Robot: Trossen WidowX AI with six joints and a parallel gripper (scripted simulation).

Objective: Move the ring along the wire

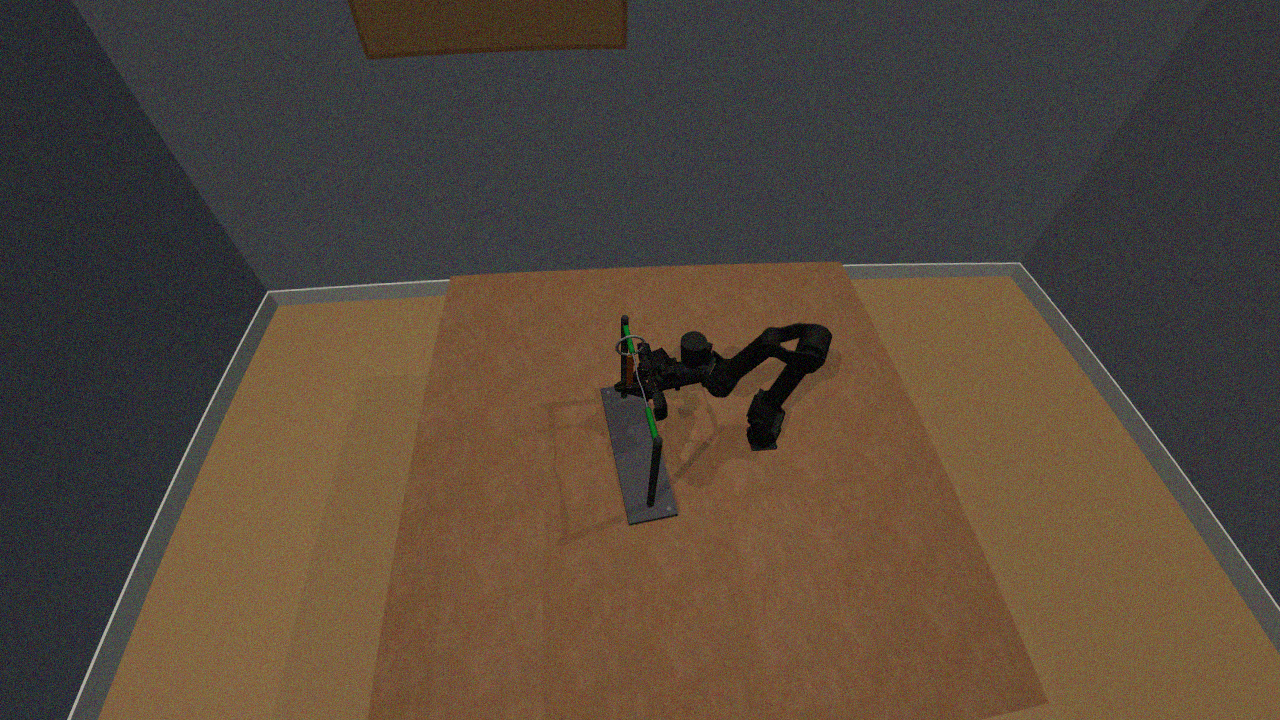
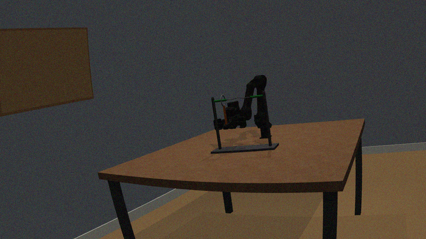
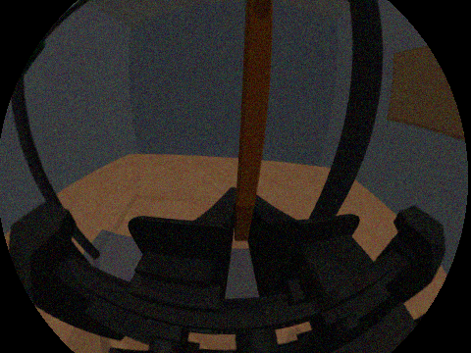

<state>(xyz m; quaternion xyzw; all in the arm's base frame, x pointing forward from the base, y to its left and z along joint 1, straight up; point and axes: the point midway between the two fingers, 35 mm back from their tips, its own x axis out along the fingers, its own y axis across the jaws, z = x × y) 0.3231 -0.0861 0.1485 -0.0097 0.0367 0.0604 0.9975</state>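
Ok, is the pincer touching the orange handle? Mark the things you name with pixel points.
Touching: the wrist view shows the pincer (image 1: 631,386) (image 2: 226,126) (image 3: 238,192) shut on the orange handle (image 1: 630,369) (image 2: 225,114) (image 3: 256,98) near its lower end.

A brown wooden tabletop (image 1: 805,582) (image 2: 194,172) (image 3: 172,172) stands on dark, straight legs (image 2: 329,217), the nearest ones in the exterior view just in from its two near corners. Blue-grey walls (image 1: 626,179) (image 2: 202,36) (image 3: 186,98) rise around it. A framed brown board (image 1: 496,26) (image 2: 42,69) (image 3: 429,93) hangs on the wall beyond the far edge of the tabletop in the top view. Pale skirting (image 1: 358,291) (image 2: 408,147) meets the yellowish-tan floor (image 1: 223,447) (image 2: 410,179), which shows past both side edges there, while the exterior view shows shadow below the near edge
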